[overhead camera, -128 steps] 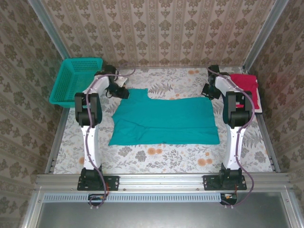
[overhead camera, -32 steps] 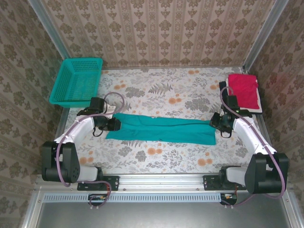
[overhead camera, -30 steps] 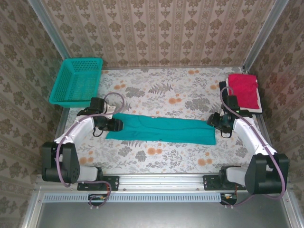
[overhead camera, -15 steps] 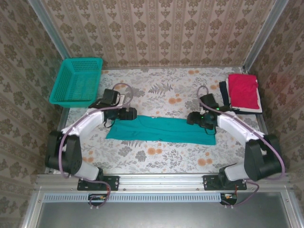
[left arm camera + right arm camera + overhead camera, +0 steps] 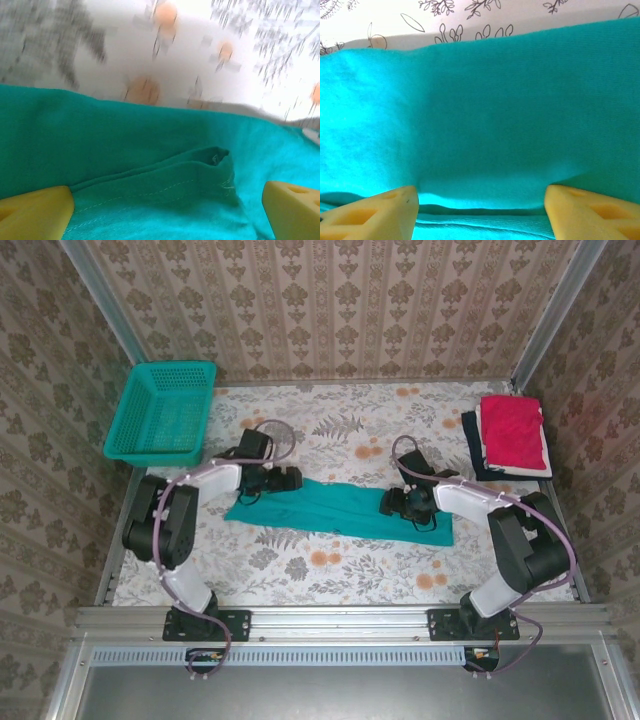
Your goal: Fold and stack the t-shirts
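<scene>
Four t-shirts, two pincers, one basket, one tabletop.

1. Teal-green t-shirt: folded into a long narrow band, flat on the flowered tabletop. Stretched beneath the left pincer and across to beneath the right pincer, with a short end continuing past each on its outer side.

2. Left pincer: released, yellow fingers set wide apart just above the cloth. Between them, a raised fold with a stitched hem (wrist picture blurred toward the top).

3. Right pincer: likewise released, fingers wide. Smooth teal cloth ahead of them, a low crease running from one finger to the other, cloth not pinched.

4. Red t-shirt: folded, well off to the right of the right pincer and farther from the arm bases, lying on top of item 5.

5. Dark navy t-shirt: under the red and white ones, edge peeking out on the side nearer the right pincer.

6. Teal mesh basket: beyond the left pincer and off to its left, by the tabletop's far-left corner, well apart from the band.
</scene>
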Motion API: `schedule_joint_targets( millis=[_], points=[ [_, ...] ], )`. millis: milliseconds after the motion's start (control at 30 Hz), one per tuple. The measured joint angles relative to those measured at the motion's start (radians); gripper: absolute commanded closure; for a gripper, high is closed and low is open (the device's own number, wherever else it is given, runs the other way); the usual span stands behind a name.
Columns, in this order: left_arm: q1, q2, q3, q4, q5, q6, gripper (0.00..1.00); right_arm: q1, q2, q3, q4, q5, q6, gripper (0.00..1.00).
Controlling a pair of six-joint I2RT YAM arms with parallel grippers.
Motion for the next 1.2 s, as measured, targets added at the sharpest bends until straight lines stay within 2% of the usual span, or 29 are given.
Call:
schedule_joint_targets(
  millis=[167,267,533,733,967,1100,1200],
  points=[
    [0.018,0.225,0.304,-0.047,0.027,0.047,0.0,0.011,-0.037,-0.045,0.042,0.0,0.0,0.3],
    [0.033,0.381,0.544,-0.119,0.061,0.089,0.0,0.053,-0.05,-0.06,0.051,0.0,0.011,0.3],
    [0.06,0.689,1.066,-0.313,0.15,0.14,0.0,0.301,-0.019,-0.037,0.098,-0.028,0.096,0.3],
    [0.071,0.826,1.323,-0.408,0.19,0.143,0.0,0.418,0.053,0.072,0.075,-0.064,0.105,0.29],
    [0.071,0.786,1.28,-0.413,0.197,0.142,0.0,0.363,-0.009,0.158,0.022,-0.029,0.033,0.31],
    [0.076,0.561,0.983,-0.333,0.159,0.136,0.0,0.251,0.016,0.256,0.027,-0.032,-0.026,0.34],
    [0.08,0.298,0.724,-0.225,0.11,0.117,0.0,0.175,0.103,0.386,0.051,-0.027,-0.059,0.35]
  ],
)
